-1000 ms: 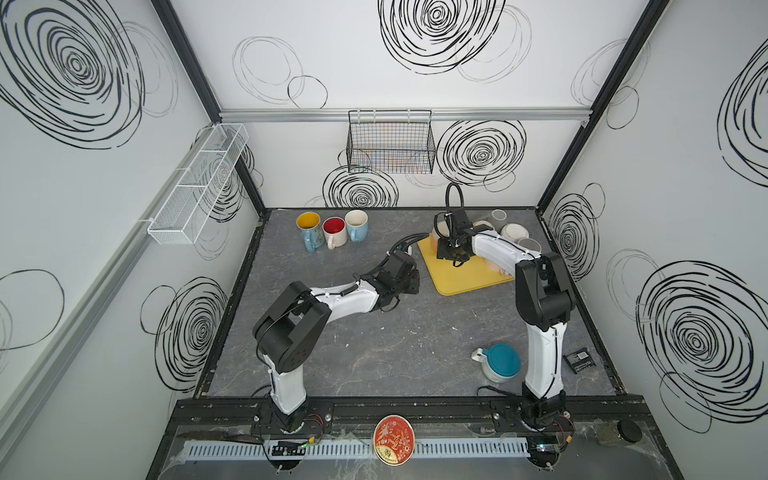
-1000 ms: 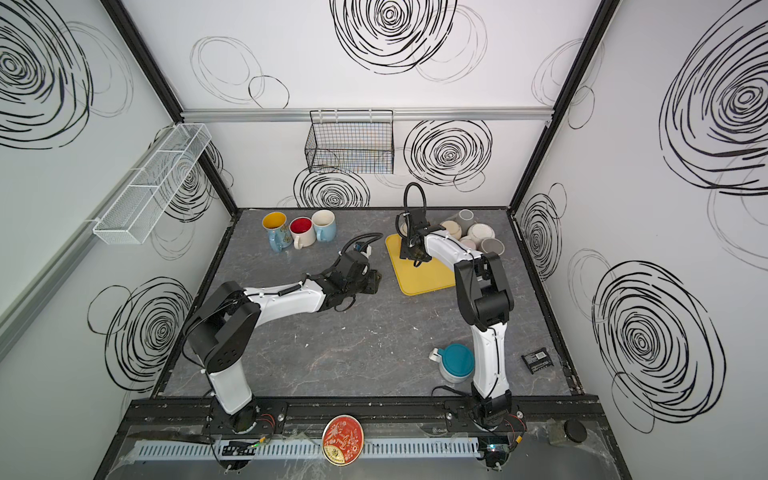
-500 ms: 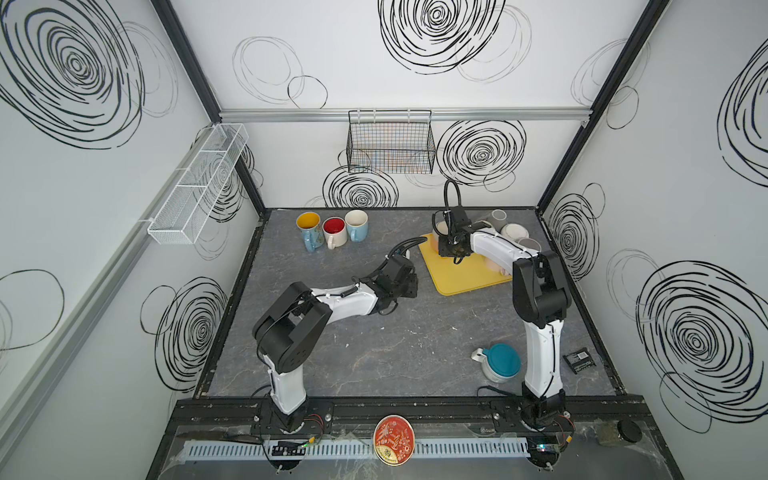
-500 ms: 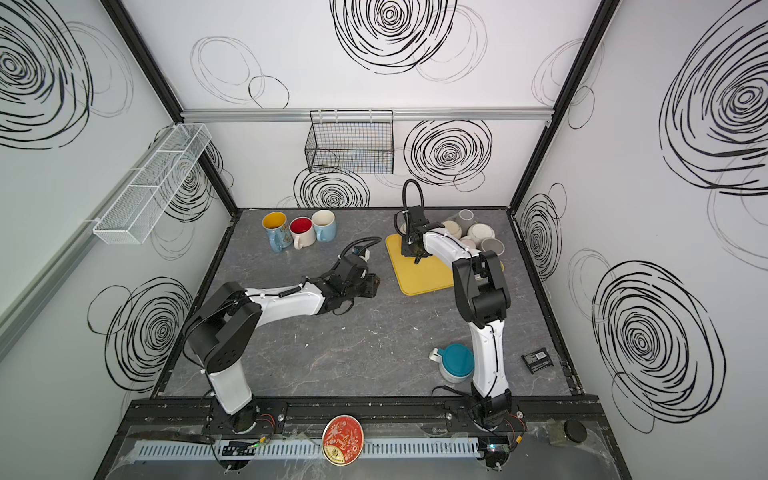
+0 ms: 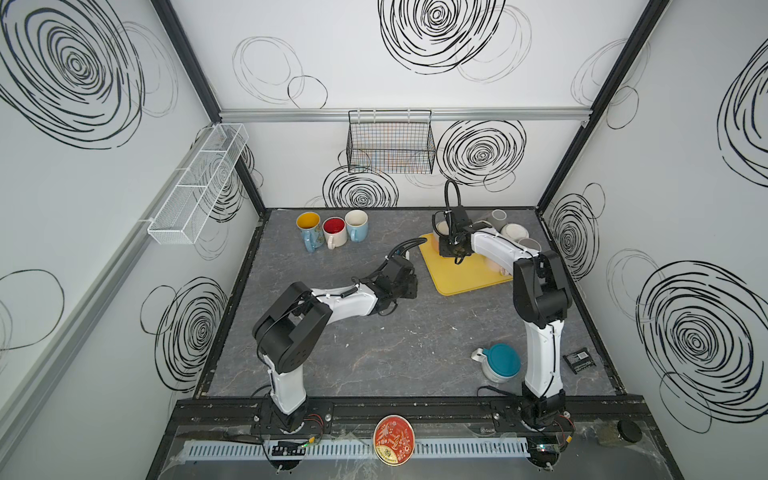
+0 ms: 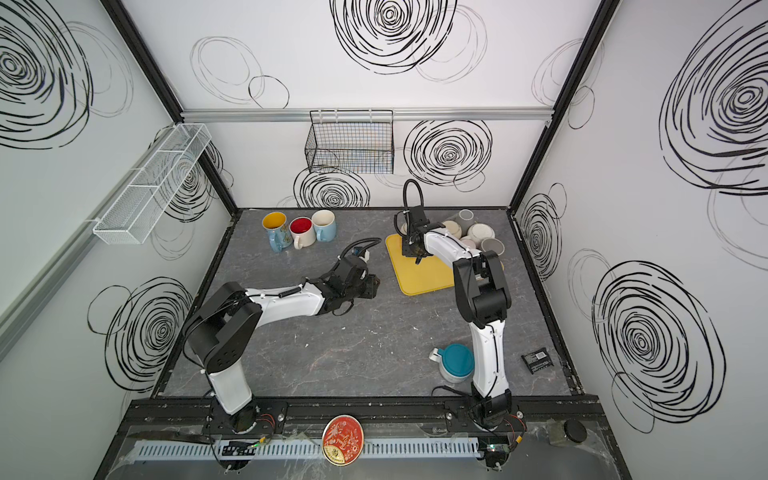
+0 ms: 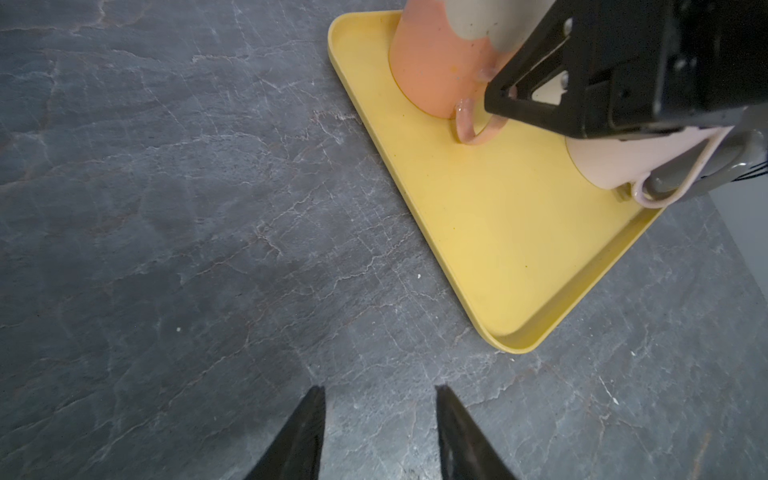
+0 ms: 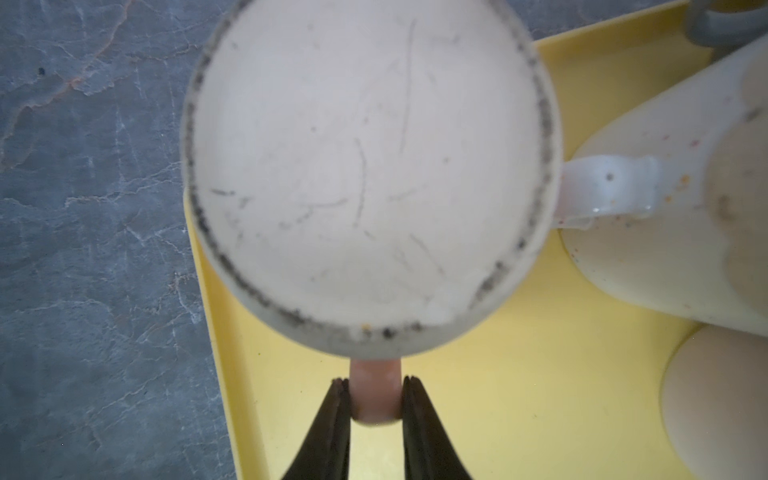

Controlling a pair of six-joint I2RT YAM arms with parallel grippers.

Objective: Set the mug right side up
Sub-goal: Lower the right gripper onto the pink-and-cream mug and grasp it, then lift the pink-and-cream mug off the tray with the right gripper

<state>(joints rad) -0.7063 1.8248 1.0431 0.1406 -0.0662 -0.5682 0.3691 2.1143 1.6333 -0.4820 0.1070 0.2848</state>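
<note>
**Right gripper pinches the handle of the upturned mug**

The mug [image 8: 370, 178] stands mouth-down at a corner of the yellow tray [image 8: 519, 395], with its scuffed cream base facing the right wrist camera. Its peach handle [image 8: 376, 395] sits between the fingertips of the right gripper [image 8: 376, 401]. Both tips press against the handle, so the gripper is closed on it, and the mug's body lies just beyond them.

In both top views the right arm stretches far forward, wrist bent down so the gripper comes at the tray from above.

The left wrist view shows the mug's peach side wall and its rim flat on the tray. There the left gripper [image 7: 379, 395] hangs over bare table [image 7: 166, 208], jaws apart with nothing between them. The tray lies ahead of it.

A pale mug [image 8: 665, 208], also mouth-down, stands close beside the held one, under the right forearm. Whether the two touch cannot be told. More mugs and cups crowd the tray and table beyond the right gripper. Three mugs [image 5: 334, 230] stand upright, well apart from both grippers.
</note>
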